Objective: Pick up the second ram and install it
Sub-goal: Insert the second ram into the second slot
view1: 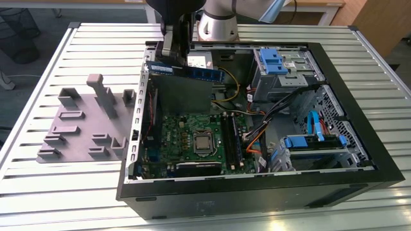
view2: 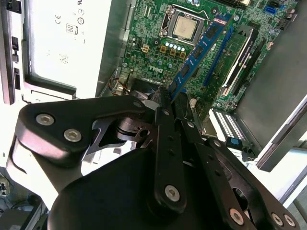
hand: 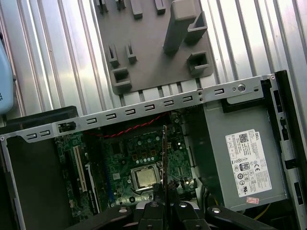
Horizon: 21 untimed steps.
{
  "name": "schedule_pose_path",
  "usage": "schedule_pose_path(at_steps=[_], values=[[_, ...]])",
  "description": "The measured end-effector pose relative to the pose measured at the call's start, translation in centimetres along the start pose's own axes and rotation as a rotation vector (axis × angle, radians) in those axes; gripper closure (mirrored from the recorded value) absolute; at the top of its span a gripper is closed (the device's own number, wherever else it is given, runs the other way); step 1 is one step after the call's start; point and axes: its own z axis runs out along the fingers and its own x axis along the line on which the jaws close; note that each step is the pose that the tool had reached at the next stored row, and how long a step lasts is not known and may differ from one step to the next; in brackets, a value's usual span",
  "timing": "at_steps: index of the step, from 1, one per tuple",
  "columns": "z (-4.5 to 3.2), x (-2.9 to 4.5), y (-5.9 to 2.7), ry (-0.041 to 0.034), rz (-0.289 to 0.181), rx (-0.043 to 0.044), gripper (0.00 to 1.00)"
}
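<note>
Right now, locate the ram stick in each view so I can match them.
Exterior view: ram held by the gripper, above the open case.
Second wrist view: ram slants away from the fingers over the motherboard.
First wrist view: ram seen edge-on.
Shared landmark: the CPU.

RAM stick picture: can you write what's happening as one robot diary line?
gripper: shut on second ram | second ram: held in the air above the open computer case | motherboard: below it | holder block: on table
</note>
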Motion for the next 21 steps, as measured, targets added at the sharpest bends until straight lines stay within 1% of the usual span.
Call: schedule_pose_path(at_steps=[21], values=[[0.02, 0.0, 0.0, -0.0017, 0.097, 0.0032, 0.86]])
